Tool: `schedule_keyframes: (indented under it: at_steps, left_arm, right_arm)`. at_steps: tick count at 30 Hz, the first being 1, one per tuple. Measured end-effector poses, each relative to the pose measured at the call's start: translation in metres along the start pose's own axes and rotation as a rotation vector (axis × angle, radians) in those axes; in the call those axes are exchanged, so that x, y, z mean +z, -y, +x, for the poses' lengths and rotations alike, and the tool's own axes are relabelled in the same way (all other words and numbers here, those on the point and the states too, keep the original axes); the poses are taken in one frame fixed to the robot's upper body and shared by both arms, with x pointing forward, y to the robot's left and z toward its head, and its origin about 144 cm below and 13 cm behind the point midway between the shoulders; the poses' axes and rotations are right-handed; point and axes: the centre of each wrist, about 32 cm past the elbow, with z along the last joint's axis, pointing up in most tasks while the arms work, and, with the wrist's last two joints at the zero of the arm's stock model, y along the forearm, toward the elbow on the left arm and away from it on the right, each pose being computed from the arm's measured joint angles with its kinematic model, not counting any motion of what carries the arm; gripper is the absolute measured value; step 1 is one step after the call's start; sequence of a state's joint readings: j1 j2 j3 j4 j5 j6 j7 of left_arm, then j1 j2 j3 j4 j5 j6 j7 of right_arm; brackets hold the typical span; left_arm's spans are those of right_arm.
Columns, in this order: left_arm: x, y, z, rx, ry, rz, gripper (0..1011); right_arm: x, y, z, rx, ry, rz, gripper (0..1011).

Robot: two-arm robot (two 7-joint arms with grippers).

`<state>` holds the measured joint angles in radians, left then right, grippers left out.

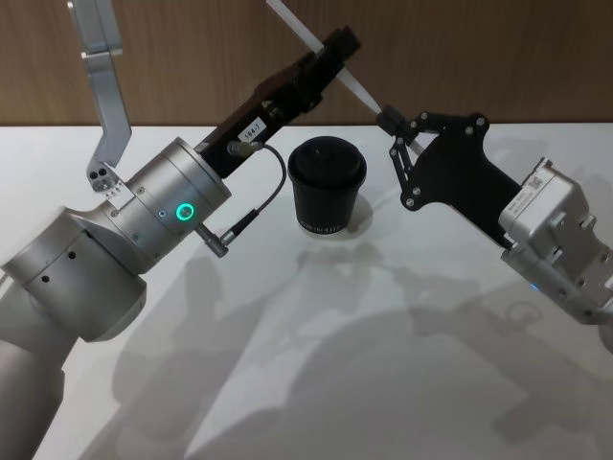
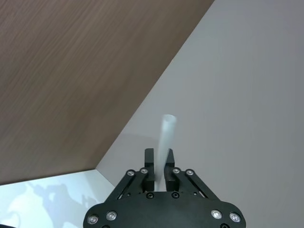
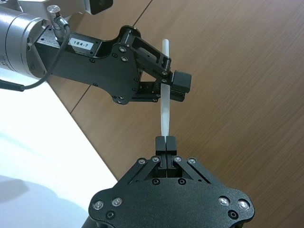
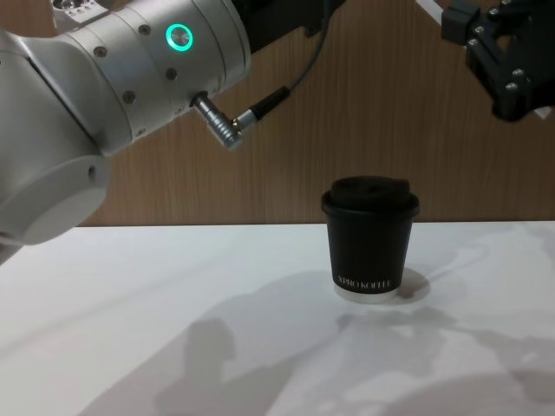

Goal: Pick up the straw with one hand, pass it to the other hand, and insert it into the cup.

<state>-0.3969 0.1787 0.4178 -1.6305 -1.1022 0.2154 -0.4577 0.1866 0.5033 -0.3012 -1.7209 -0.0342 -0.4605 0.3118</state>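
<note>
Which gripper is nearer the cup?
Right. The right gripper hangs above and right of the cup; the left gripper sits higher, beyond it, only the right one gripping the straw.

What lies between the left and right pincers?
A thin white plastic straw, clamped by the right pincer, with the left pincer closing around it, as the right wrist view shows.

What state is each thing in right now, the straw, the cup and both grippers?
straw: in the air, tilted, gripped at one place
cup: upright on the table, lidded, no straw inserted
left gripper: closing around the straw, partway along it
right gripper: shut on the straw's end
</note>
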Motion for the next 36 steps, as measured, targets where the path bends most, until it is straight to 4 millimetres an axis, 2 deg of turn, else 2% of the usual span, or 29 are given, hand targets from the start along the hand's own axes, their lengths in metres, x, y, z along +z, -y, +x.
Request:
schedule_keyframes:
  at_steps: [3,6,18,23,28,30,31,36]
  left_arm:
    - [0.0,0.0002,0.0,0.0,0.0,0.0,74]
    - [-0.0001,0.0003,0.0,0.0,-0.001,0.0,26]
    - [-0.0003,0.0008,0.0,-0.002,-0.002,0.0,5]
    - [-0.0003,0.0009,-0.0001,-0.002,-0.002,0.0,6]
    - [-0.0001,0.001,-0.0001,-0.002,-0.001,0.001,6]
    - [-0.0001,0.0013,-0.0002,-0.001,0.004,0.003,5]
    - [0.0,0.0015,-0.0004,-0.001,0.008,0.004,5]
    - [0.0023,0.002,-0.0015,0.007,0.047,0.014,5]
  right_arm:
    - [0.0,0.0,0.0,0.0,0.0,0.0,9]
    - [0.0,0.0,0.0,0.0,0.0,0.0,8]
    - [0.0,0.0,0.0,0.0,0.0,0.0,16]
    - [0.0,0.0,0.0,0.0,0.0,0.0,117]
    - [0.0,0.0,0.0,0.0,0.0,0.0,301]
    - [0.0,0.0,0.0,0.0,0.0,0.0,340]
    - [0.0,0.0,0.0,0.0,0.0,0.0,403]
    - [0.0,0.0,0.0,0.0,0.0,0.0,544]
